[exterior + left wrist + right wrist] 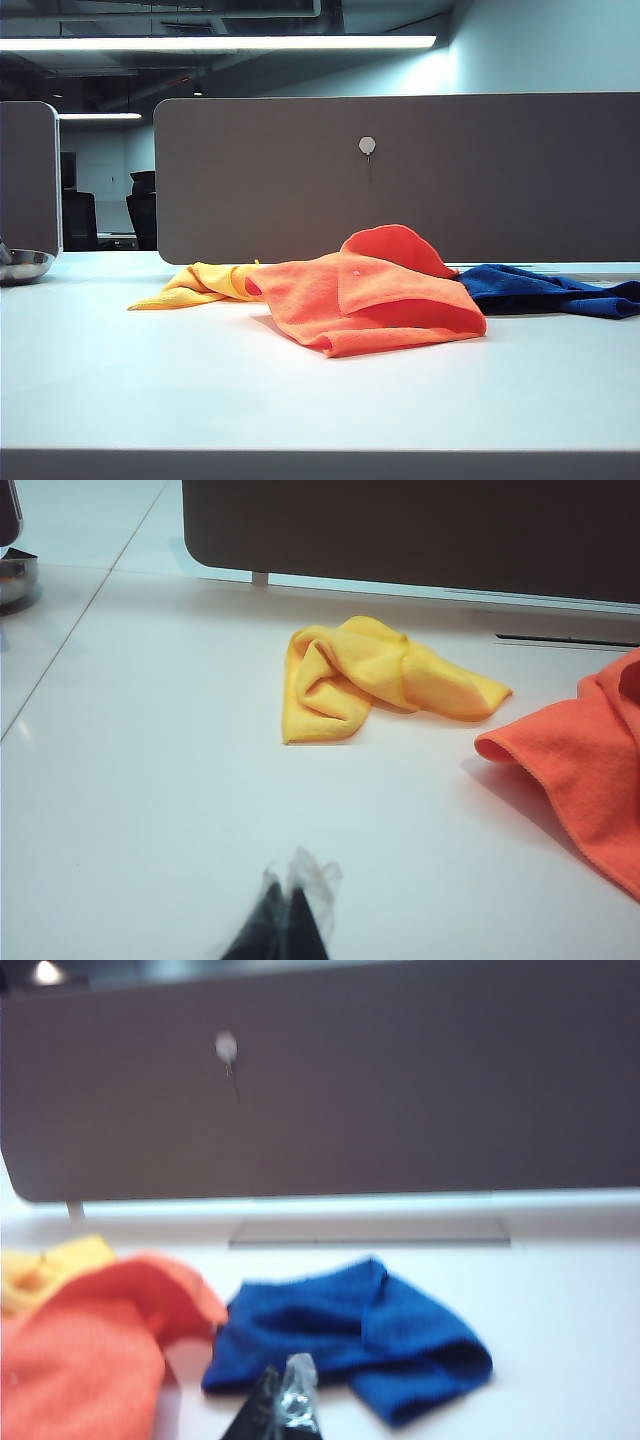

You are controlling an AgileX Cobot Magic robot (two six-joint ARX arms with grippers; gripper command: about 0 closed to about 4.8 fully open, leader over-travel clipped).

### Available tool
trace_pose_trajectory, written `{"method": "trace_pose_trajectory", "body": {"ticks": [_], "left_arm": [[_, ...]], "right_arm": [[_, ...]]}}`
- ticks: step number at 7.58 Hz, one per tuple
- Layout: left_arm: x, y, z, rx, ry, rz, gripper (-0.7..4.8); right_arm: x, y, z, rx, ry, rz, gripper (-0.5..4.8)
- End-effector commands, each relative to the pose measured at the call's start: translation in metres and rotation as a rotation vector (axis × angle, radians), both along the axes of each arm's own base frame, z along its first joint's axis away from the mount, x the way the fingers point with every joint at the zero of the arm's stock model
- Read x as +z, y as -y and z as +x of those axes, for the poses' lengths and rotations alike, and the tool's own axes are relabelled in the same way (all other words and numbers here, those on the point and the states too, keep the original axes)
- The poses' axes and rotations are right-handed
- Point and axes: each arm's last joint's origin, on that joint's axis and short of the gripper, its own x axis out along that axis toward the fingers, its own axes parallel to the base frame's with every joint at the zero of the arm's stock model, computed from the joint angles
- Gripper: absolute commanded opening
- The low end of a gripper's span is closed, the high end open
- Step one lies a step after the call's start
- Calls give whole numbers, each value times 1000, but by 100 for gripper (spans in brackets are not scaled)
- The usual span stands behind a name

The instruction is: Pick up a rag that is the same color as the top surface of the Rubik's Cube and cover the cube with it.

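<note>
Orange rag [375,290] lying heaped mid-table, humped high toward its back as if draped over something; no cube showing in any view, so likely sitting hidden underneath, though not confirmable. Judging the covering done or nearly done, with little left but backing the arms away. Stretching with its long axis from 9 to 3 o'clock in the exterior view, hump peaking toward 1 o'clock, front hem folding down toward 5. Yellow cloth [205,283] lying just behind its 9 o'clock end, blue cloth [545,291] touching at 3. Left gripper [290,920] hovering well above bare table [300,400], back from the yellow cloth, fingers pressed together, holding nothing. Right gripper [280,1410] hanging well above the table, back from the blue cloth, fingers likewise closed and empty.
</note>
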Motion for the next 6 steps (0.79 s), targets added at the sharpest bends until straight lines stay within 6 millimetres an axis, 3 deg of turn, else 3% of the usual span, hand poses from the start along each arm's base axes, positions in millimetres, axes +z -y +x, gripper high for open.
{"method": "trace_pose_trajectory", "body": {"ticks": [1, 5, 6], "left_arm": [[-2, 0, 1, -7, 18, -3, -5], [-13, 2, 2, -78, 41, -10, -6], [-16, 3, 2, -118, 79, -8, -6]], "right_arm": [[2, 3, 0, -113, 28, -36, -1], [-3, 0, 1, -36, -1, -155, -1], [-6, -2, 1, 53, -24, -172, -1]]}}
